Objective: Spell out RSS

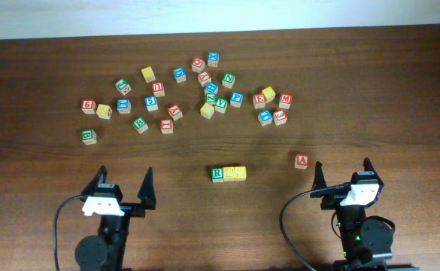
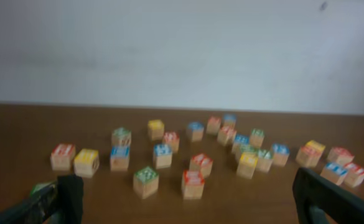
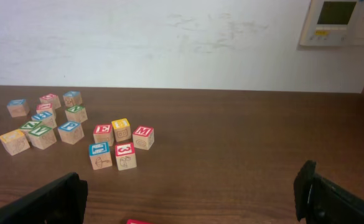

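Three blocks stand side by side in a row at the table's middle front: a green R block, then two yellow S blocks. My left gripper is open and empty at the front left, well left of the row. My right gripper is open and empty at the front right. A red A block lies just ahead of its left finger; its red top edge shows at the bottom of the right wrist view. The row is out of both wrist views.
Several loose letter blocks are scattered across the far half of the table; they show in the left wrist view. A cluster with a red M block shows in the right wrist view. A green block sits alone at the left.
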Motion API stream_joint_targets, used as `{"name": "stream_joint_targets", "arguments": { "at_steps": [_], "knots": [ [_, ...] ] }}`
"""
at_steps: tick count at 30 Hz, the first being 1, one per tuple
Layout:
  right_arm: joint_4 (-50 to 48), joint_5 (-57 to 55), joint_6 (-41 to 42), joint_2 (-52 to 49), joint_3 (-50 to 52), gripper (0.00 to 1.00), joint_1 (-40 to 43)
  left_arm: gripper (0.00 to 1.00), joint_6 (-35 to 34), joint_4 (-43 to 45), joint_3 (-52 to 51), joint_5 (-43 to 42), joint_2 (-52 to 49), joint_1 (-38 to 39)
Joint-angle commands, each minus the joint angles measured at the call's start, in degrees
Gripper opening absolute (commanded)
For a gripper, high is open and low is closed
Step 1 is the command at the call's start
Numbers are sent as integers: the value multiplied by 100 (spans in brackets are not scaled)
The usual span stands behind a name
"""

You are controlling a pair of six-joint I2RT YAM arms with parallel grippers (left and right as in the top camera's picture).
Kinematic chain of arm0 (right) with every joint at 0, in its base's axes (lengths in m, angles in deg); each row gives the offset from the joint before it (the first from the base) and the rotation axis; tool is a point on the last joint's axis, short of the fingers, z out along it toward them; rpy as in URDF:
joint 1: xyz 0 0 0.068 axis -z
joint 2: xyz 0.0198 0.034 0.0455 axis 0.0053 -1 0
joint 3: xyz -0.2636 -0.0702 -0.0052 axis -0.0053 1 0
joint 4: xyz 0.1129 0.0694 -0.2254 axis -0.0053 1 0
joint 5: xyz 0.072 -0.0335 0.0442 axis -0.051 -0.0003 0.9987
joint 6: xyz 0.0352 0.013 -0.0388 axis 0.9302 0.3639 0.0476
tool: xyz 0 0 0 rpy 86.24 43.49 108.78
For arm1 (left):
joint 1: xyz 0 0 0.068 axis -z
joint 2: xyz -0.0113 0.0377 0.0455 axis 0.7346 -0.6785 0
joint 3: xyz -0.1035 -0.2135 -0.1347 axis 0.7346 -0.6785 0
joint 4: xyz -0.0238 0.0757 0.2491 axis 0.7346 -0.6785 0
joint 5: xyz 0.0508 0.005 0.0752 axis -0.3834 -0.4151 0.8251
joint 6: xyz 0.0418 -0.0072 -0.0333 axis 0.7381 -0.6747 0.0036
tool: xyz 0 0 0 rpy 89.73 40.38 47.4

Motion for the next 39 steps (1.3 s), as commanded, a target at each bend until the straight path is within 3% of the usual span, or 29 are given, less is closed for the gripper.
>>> {"name": "stream_joint_targets", "arguments": {
  "at_steps": [1, 10, 39],
  "knots": [
    [44, -85, 26, 48, 31, 98, 28, 99, -92, -546, -17, 673, 35, -35],
    [44, -87, 26, 48, 31, 98, 28, 99, 638, -564, -20, 1047, 35, -35],
    [46, -116, 20, 50, 31, 98, 33, 99, 636, -555, -20, 1027, 33, -35]
  ]
}}
